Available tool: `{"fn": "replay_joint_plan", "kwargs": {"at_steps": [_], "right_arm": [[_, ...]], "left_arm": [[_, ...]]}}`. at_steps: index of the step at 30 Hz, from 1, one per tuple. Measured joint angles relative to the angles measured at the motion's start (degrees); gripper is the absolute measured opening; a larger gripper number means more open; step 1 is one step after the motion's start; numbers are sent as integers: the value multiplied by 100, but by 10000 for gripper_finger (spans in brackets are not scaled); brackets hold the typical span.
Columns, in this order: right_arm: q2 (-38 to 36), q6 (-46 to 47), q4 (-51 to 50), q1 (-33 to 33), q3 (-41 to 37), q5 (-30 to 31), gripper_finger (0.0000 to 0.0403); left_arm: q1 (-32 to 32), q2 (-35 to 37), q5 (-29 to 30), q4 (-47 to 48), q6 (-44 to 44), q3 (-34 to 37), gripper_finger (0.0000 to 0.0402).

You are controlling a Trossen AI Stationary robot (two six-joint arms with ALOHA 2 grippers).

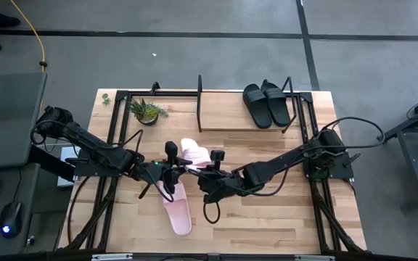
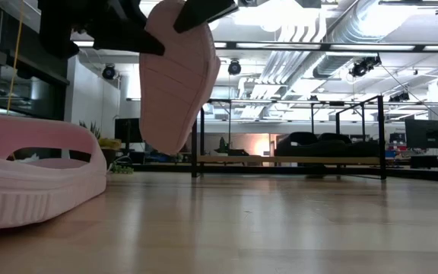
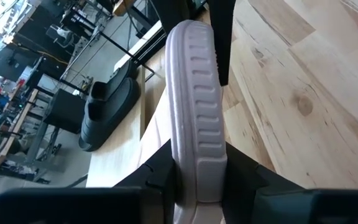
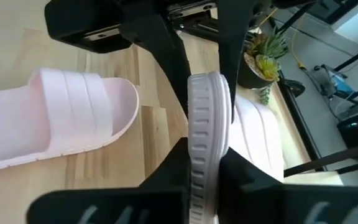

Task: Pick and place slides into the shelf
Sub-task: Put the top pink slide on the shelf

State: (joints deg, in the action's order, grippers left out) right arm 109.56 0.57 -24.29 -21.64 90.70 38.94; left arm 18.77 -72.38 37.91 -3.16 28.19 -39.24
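Note:
One pale pink slide (image 1: pixel 193 154) is lifted above the table's middle, standing on edge between both grippers. My left gripper (image 1: pixel 174 161) is shut near one end of it, my right gripper (image 1: pixel 210 165) near the same end. In the low view this slide (image 2: pixel 177 72) hangs with its sole facing the camera. The second pink slide (image 1: pixel 178 210) lies sole down on the table nearer the front edge. Two black slides (image 1: pixel 265 103) rest side by side on the right part of the shelf's board (image 1: pixel 223 114). My left gripper (image 3: pixel 197 165) pinches one end of the pink slide's ribbed sole edge (image 3: pixel 199 134) between its two fingers, which lie level and come from the table's left. The slide is lifted clear and stands on edge. My right gripper (image 4: pixel 204 155) pinches the same end of the sole edge (image 4: pixel 202 124) between its two fingers, coming level from the table's right. The slide runs away from it toward the left gripper's fingers (image 4: pixel 166 50).
A small potted plant (image 1: pixel 147 111) stands on the table, left of the shelf. Upright black rods (image 1: pixel 199 101) stand at the shelf's ends, and its frame runs along the table's sides. Bare wood (image 1: pixel 281 210) lies at the front right.

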Motion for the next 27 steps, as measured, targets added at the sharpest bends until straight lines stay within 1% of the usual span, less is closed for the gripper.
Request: {"fn": "replay_joint_plan", "kwargs": {"at_steps": [4,7,10,17,20,22,27], "right_arm": [[-3,101,-31,14,0,-5,19],[-3,109,-88,14,2,-7,9],[-3,115,-133,15,7,-4,7],[-3,110,-254,17,9,22,5],[-7,220,-493,17,8,180,5],[-18,382,-830,17,-5,340,5],[-123,848,-1382,27,-7,843,6]], "left_arm": [[0,0,3,-2,-19,0,90],[0,0,2,16,-120,0,99],[0,0,48,17,-210,0,110],[0,0,124,14,-315,-2,158],[0,5,230,15,-405,-2,182],[2,46,311,27,-469,-2,196],[4,203,330,34,-662,-4,222]]}}
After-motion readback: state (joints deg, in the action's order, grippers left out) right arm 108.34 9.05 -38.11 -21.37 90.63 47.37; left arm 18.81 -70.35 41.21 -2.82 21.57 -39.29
